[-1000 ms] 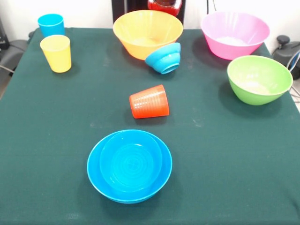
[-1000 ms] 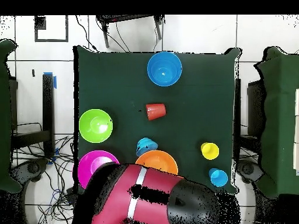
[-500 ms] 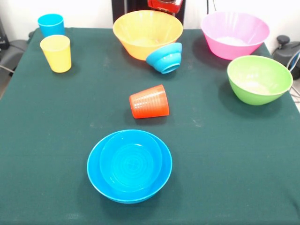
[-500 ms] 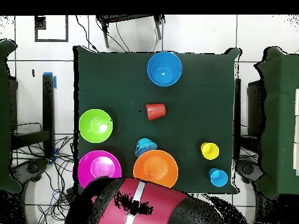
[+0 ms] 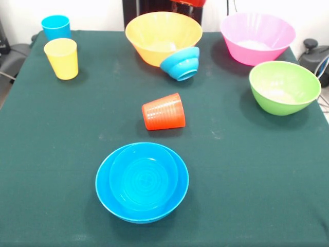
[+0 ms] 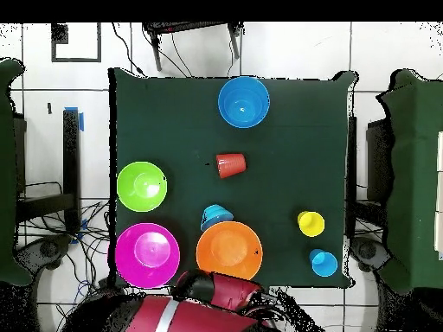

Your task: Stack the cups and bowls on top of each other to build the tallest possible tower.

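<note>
You'll find the arm [image 6: 203,303] drawn back off the table's [image 5: 247,170] edge — whether its claw is apart or together, you cannot tell. A small blue bowl [image 5: 143,175] sits nested inside a wider one [image 5: 105,193] at the near middle. The red cup [image 5: 164,111] lies on its side; a ridged blue bowl [image 5: 180,64] leans tilted against the orange bowl [image 5: 162,35]. Pink bowl [image 5: 257,37], green bowl [image 5: 284,86], yellow cup [image 5: 62,58] and blue cup [image 5: 55,27] stand apart, unstacked.
</note>
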Action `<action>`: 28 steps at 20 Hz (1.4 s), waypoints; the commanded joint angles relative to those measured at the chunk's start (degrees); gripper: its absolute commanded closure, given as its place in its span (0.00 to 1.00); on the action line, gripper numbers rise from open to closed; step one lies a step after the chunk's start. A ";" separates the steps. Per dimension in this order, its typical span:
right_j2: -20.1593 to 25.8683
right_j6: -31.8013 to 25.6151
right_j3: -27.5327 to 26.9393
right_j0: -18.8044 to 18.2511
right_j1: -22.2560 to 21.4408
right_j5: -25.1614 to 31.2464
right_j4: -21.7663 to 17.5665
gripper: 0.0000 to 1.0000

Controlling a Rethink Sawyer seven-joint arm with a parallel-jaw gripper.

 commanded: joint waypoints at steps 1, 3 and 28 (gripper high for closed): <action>7.28 9.61 -4.62 1.75 -4.69 8.38 4.50 0.00; 7.54 10.04 -4.59 1.70 -6.17 10.31 5.44 0.00; 8.70 6.30 -10.65 -0.59 -9.08 19.13 5.03 0.00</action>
